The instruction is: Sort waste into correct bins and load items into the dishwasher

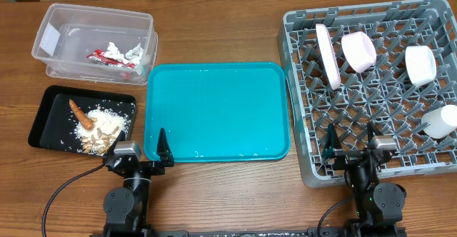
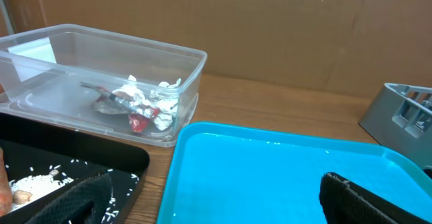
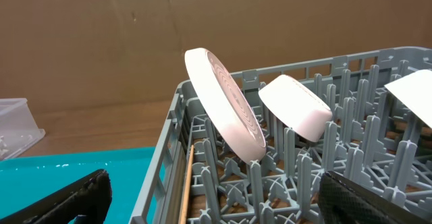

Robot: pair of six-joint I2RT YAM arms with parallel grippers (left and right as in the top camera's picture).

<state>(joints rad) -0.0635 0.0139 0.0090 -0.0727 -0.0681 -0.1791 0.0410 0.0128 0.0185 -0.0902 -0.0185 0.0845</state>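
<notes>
left arm [image 1: 123, 201]: seen from overhead at 7 o'clock, folded low, wrist aimed toward 12 o'clock.
left gripper [image 1: 138, 143]: jaws spread wide, nothing held between them.
left fingers [image 2: 74, 198]: dark pads at the 7 and 5 o'clock corners of the left wrist view, level with each other.
right arm [image 1: 378, 198]: seen from overhead at 5 o'clock, folded low, wrist aimed toward 12 o'clock.
right gripper [image 1: 350, 138]: jaws spread wide, nothing held.
right fingers [image 3: 378, 198]: dark pads at the 7 and 5 o'clock corners of the right wrist view.
</notes>
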